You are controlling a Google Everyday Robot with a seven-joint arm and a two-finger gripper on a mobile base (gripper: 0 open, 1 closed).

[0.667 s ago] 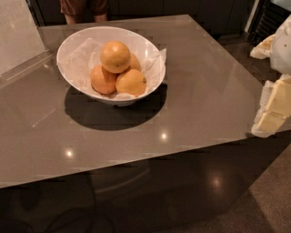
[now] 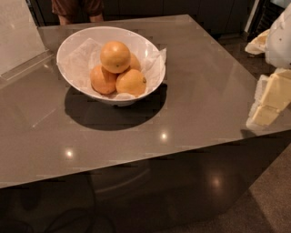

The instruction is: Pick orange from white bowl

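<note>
The white bowl (image 2: 72,45), lined with crumpled white paper, stands on the far left part of the glossy grey-brown table (image 2: 195,104). It holds several oranges. The orange (image 2: 115,56) is the largest and roundest and lies on top of the pile. An orange with a dark stem dot (image 2: 131,82) lies front right, a redder one (image 2: 102,79) front left, and another (image 2: 135,61) is mostly hidden behind. My gripper (image 2: 266,107), cream-coloured, is at the right edge of the view, beside the table's right edge and far from the bowl. It holds nothing that I can see.
A person (image 2: 77,9) stands behind the table's far edge, just beyond the bowl. A pale panel (image 2: 16,36) leans at the far left of the table. White arm parts (image 2: 277,38) hang at the upper right. Dark floor lies in front of the table.
The gripper has shifted slightly at the right edge. The bowl and the oranges have not moved.
</note>
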